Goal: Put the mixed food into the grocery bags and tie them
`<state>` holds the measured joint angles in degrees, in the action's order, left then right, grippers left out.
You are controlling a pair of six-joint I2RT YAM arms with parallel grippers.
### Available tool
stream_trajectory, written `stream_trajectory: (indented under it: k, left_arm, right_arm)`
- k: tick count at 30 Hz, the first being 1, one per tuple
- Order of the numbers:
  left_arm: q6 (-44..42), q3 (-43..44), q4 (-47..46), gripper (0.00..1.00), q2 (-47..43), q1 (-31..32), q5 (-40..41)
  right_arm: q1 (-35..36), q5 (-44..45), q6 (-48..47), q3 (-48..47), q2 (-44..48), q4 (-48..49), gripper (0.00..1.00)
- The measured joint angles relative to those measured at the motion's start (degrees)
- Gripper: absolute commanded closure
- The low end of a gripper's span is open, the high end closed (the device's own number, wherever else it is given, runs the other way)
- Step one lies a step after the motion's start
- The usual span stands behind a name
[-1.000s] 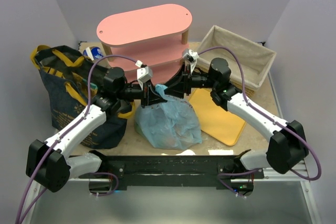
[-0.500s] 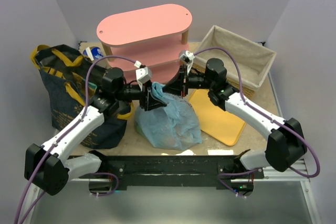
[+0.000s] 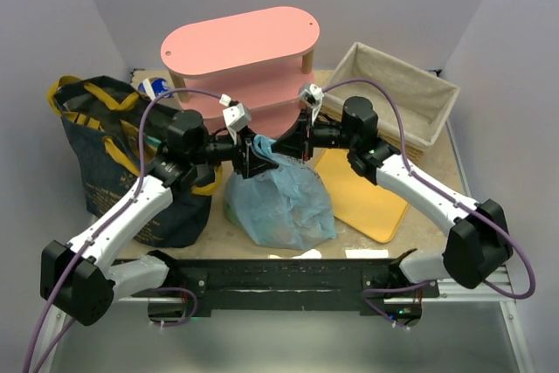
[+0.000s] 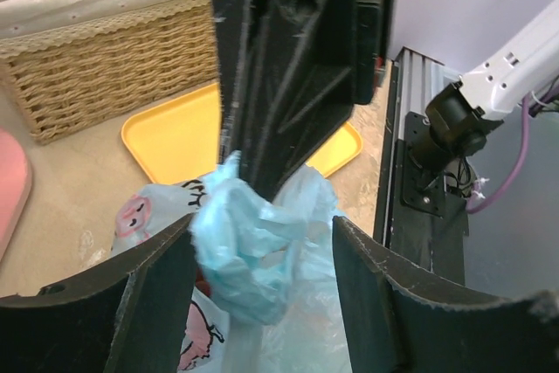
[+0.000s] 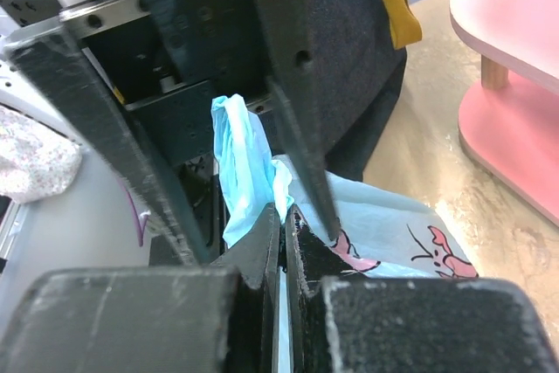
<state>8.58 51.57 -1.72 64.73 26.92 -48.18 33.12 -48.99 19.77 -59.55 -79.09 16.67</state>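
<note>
Top external: the light-blue carrier bag [image 3: 279, 203] is sitting on the counter [image 3: 434, 163], between the denim tote [image 3: 113, 163] and the yellow tray [image 3: 362, 198].
Left wrist: the left gripper [image 4: 260, 233] jaws are standing wide on either side of the bag's bunched neck.
Right wrist: the right gripper [image 5: 284, 229] jaws are pinching a twisted strip of the bag.
</note>
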Motion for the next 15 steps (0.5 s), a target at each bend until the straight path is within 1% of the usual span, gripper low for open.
stream_trajectory:
  k: [3,5,6,8,9,12,15]
  left_arm:
    - [1.7,0.0,-1.9,0.42,0.7,0.0,1.0]
    - [2.9,0.0,-3.4,0.51,1.2,0.0,1.2]
    - [3.4,0.0,-4.0,0.60,1.5,0.0,1.4]
    - [4.2,0.0,-4.8,0.68,2.1,0.0,1.6]
    - [4.5,0.0,-4.9,0.75,2.3,0.0,1.6]
    - [4.7,0.0,-4.8,0.81,2.4,0.2,1.6]
    - [4.6,0.0,-4.7,0.85,2.4,0.2,1.6]
  right_arm:
    - [0.0,0.1,-0.7,0.0,0.7,-0.9,1.00]
    - [0.0,0.2,-1.1,0.0,1.2,-1.3,1.00]
    - [0.0,0.2,-1.3,0.0,1.3,-1.4,1.00]
    - [0.0,0.4,-1.6,0.0,1.4,-1.7,1.00]
    - [0.0,0.6,-1.8,0.0,1.4,-1.9,1.00]
    - [0.0,1.6,-2.2,-0.1,1.5,-2.9,0.95]
    - [0.0,2.0,-2.6,-0.5,1.6,-3.9,0.92]
